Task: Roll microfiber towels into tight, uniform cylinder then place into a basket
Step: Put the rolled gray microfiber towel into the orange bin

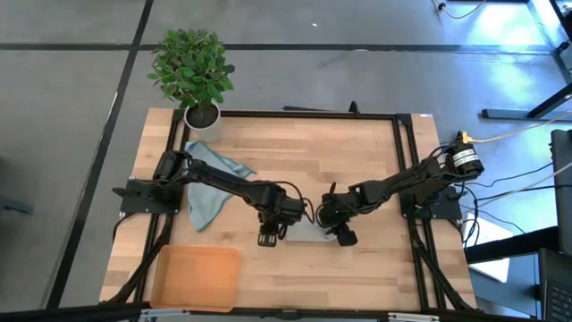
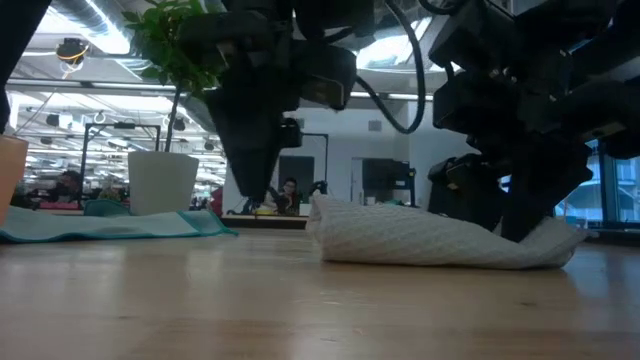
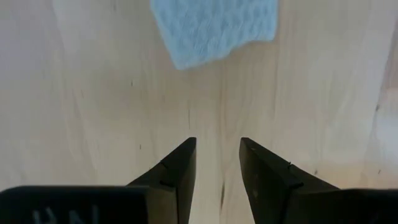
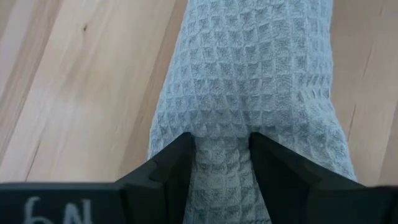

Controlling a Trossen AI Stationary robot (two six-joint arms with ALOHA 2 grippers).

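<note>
**Observer:** Where are your grippers right now?

**Robot:** Both are low over the middle of the wooden table (image 1: 357, 161), close to each other. My right gripper (image 4: 219, 146) is down on the small pale towel (image 4: 249, 81); its waffle-weave cloth bunches up between my two fingers, so I am pinching a fold of it. My left gripper (image 3: 217, 155) sits just beside that towel's other end, its fingers a narrow gap apart with only bare wood between them, holding nothing.

**Observer:** What shape is that towel in?

**Robot:** From table height it is a low, loosely folded bundle (image 2: 440, 240), thicker and raised at the end nearer my left arm and flattening toward the end my right arm covers. From above only a pale strip (image 1: 308, 231) shows between my two grippers. My left wrist camera catches one corner of it (image 3: 214, 28) lying flat ahead of my fingers.

**Observer:** And the other task things?

**Robot:** The larger blue-teal towel (image 1: 207, 183) is spread out, rumpled, on the left side of the table, partly under my left arm, near the potted plant (image 1: 192, 72) at the far left corner. The orange-tan basket (image 1: 197, 277) lies at the near left corner, close to the blue-teal towel, with nothing in it
</note>
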